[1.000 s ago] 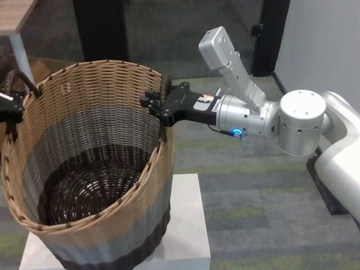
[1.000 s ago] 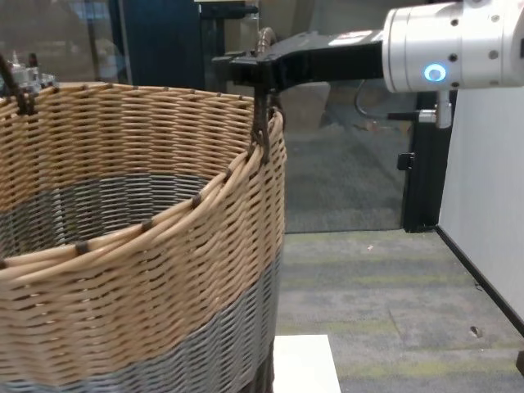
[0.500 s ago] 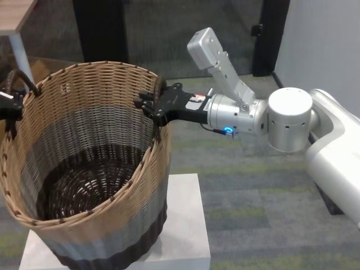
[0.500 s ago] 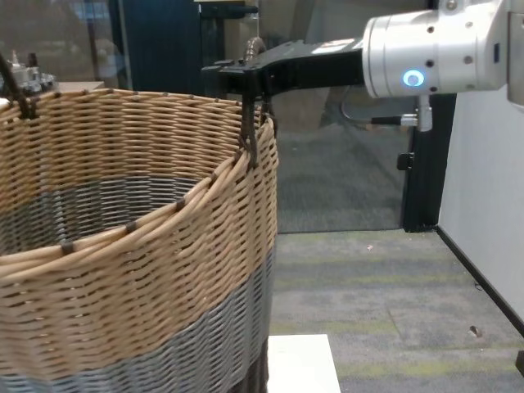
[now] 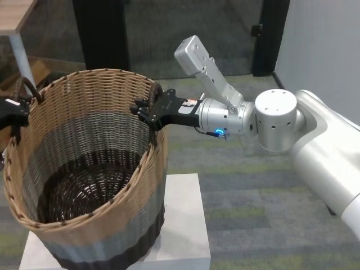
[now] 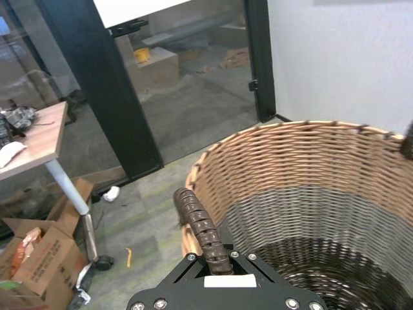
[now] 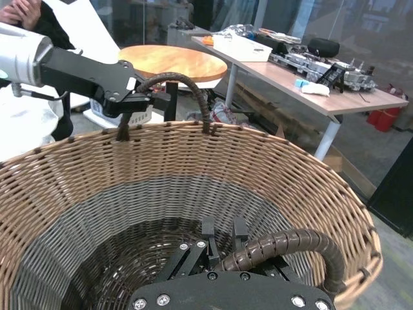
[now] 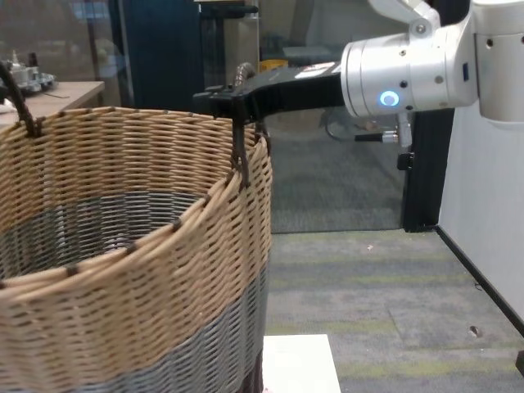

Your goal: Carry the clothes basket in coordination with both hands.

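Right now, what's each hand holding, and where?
Both hold the clothes basket by its loop handles: left hand on the left handle, right hand on the right handle.

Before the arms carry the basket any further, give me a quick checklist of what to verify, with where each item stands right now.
1. Right gripper shut on the right handle: ok.
2. Left gripper shut on the left handle: ok.
3. Basket level: ok.
4. Basket lifted off the white stand: cannot tell.
5. Basket empty inside: ok.
6. Free path past the wooden table on the left: cannot tell.
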`<state>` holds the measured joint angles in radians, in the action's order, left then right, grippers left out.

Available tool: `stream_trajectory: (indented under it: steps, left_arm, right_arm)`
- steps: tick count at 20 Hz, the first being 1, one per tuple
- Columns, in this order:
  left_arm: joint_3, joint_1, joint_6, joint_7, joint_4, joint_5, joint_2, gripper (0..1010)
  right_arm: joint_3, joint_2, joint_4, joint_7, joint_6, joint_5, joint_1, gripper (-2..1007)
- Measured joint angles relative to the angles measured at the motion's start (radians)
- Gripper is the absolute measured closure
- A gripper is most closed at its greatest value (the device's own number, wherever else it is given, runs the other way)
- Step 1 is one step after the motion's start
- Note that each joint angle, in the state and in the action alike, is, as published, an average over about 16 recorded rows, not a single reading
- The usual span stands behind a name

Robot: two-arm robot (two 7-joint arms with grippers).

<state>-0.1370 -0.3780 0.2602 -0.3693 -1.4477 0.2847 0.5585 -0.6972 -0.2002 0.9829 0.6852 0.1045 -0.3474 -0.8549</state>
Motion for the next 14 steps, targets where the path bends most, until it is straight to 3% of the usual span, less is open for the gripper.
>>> stream_trajectory:
  steps: [7,14]
  left_arm:
    - [-0.015,-0.008,-0.011,-0.002,0.043,-0.007,-0.022,1009]
    - [-0.032,-0.025,-0.014,-0.017,0.092,-0.003,-0.044,1009]
  right_arm:
    - [0.002,0.028,-0.079,0.003,-0.022,0.028,-0.023,834]
    - [0.016,0.039,-0.117,-0.006,-0.034,0.051,-0.032,834]
